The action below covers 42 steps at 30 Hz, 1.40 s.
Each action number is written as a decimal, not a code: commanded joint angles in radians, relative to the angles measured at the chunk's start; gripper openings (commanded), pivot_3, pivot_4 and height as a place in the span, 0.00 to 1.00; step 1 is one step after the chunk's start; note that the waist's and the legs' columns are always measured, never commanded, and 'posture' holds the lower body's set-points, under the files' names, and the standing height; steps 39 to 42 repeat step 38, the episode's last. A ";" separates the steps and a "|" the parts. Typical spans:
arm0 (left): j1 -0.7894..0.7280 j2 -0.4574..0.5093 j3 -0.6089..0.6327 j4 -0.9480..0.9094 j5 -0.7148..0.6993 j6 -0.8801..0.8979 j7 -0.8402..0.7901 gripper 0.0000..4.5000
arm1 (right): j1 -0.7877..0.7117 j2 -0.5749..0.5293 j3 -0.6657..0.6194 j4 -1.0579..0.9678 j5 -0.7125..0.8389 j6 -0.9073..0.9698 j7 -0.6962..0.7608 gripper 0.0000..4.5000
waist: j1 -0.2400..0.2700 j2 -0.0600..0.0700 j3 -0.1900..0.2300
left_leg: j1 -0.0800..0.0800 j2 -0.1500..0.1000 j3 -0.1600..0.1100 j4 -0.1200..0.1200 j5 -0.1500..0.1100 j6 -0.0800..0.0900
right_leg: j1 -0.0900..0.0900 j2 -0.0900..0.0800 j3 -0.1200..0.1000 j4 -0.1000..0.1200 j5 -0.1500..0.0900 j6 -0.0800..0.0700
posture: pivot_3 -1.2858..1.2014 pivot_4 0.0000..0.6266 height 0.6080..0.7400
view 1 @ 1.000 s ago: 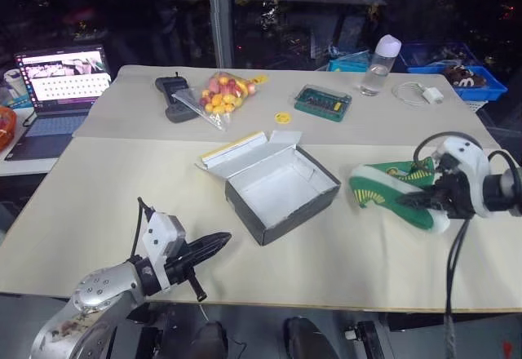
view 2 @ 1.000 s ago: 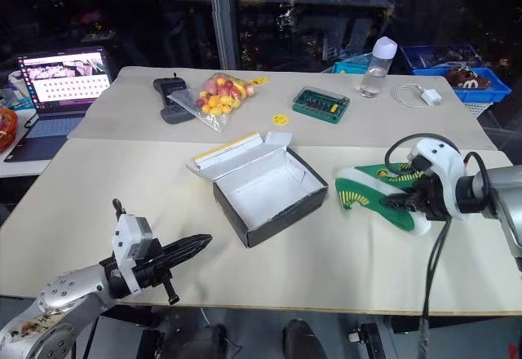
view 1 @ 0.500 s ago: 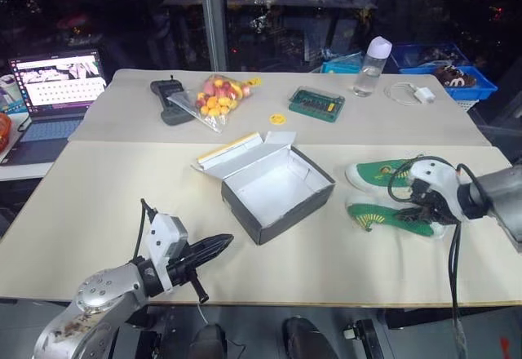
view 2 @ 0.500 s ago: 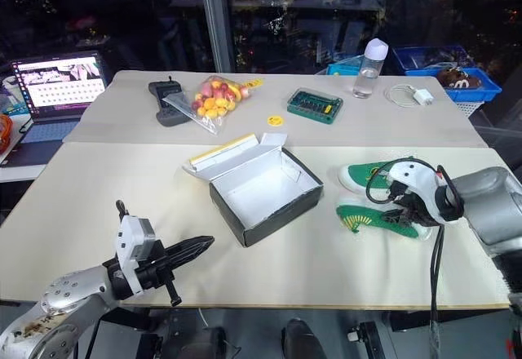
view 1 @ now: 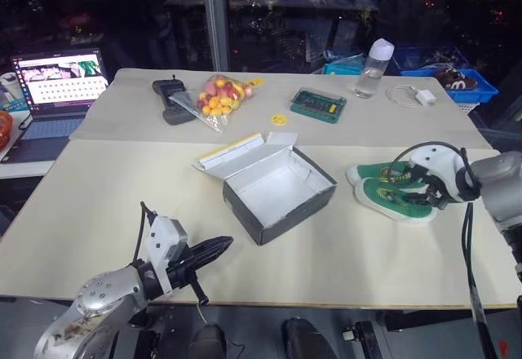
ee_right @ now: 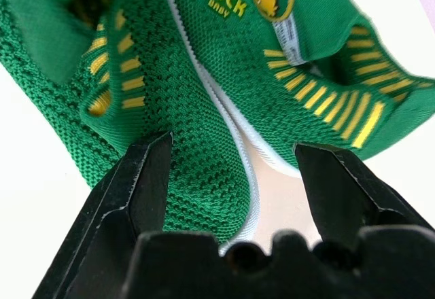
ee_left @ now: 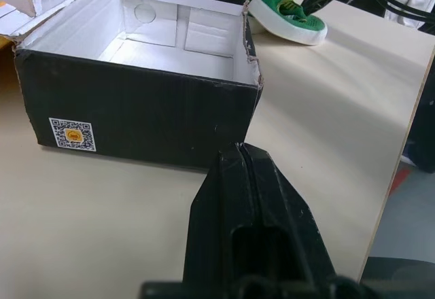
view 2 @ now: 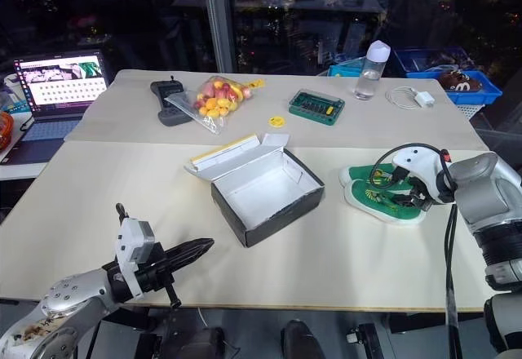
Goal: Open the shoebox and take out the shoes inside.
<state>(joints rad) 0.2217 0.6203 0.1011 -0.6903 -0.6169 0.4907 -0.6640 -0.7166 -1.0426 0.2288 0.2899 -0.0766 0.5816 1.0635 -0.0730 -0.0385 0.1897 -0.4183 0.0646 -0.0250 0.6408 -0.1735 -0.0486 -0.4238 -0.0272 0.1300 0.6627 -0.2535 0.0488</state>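
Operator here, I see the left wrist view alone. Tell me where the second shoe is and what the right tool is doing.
Observer: Both shoes lie side by side on the table, right of the open shoebox.
Operator: Report the right tool.
Observer: The right tool is open, its fingers straddling the nearer shoe's edge, not clamping it.
Operator: Check the box.
Observer: Its white inside is empty.
Operator: And my own tool.
Observer: The left tool is shut, short of the box.
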 commanded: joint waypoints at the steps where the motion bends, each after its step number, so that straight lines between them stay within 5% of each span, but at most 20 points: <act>1: 0.008 0.002 0.023 -0.007 0.007 -0.037 -0.016 0.00 | 0.000 -0.062 -0.094 -0.145 0.072 0.060 0.075 0.78 | 0.002 0.001 0.001 | 0.000 0.000 0.000 0.000 0.000 0.000 | 0.000 0.000 0.000 0.000 0.000 0.000 | 0.52 0.24 0.79; 6: 0.023 -0.012 0.075 0.050 0.024 -0.061 0.001 0.00 | 0.046 -0.120 -0.299 -0.374 0.292 0.238 0.176 0.78 | 0.005 0.001 0.001 | -0.001 0.000 0.000 0.000 0.000 0.000 | -0.001 0.000 0.000 0.000 -0.002 -0.003 | 0.52 0.24 0.79; 8: 0.010 -0.043 0.106 0.102 0.071 -0.084 0.067 0.00 | 0.070 -0.054 -0.418 -0.472 0.359 0.372 0.091 0.78 | 0.005 0.001 0.001 | -0.001 0.000 -0.001 0.000 0.000 0.000 | -0.001 0.000 0.000 0.000 -0.002 -0.003 | 0.52 0.24 0.79; 13: -0.026 -0.157 0.165 0.146 0.111 -0.074 0.246 0.00 | 0.203 0.252 -0.565 -0.708 0.276 0.402 -0.327 0.78 | 0.003 -0.010 -0.006 | 0.001 0.001 -0.001 0.001 0.000 0.000 | 0.002 0.001 -0.001 0.000 -0.002 -0.004 | 0.52 0.24 0.79; 16: -0.111 -0.254 0.184 0.226 0.202 -0.099 0.426 0.00 | 0.437 0.492 -0.557 -0.896 0.163 0.326 -0.590 0.78 | 0.019 -0.010 -0.008 | -0.001 0.001 -0.002 0.001 0.000 0.000 | 0.001 0.001 -0.001 0.000 0.001 0.002 | 0.52 0.24 0.79; 23: -0.279 -0.348 0.217 0.433 0.303 -0.187 0.578 0.00 | 0.684 0.719 -0.574 -1.036 0.101 0.208 -0.797 0.78 | 0.031 -0.005 -0.010 | -0.006 0.000 -0.001 0.001 0.000 0.000 | -0.001 -0.001 -0.003 0.000 0.002 0.005 | 0.52 0.24 0.79; 42: -0.329 -0.377 0.187 0.573 0.348 -0.289 0.554 0.00 | 0.811 0.737 -0.498 -0.902 0.054 -0.022 -0.862 0.78 | 0.019 -0.006 -0.013 | -0.003 0.001 -0.001 0.001 0.000 -0.001 | 0.001 0.000 -0.003 0.000 0.001 0.003 | 0.52 0.24 0.79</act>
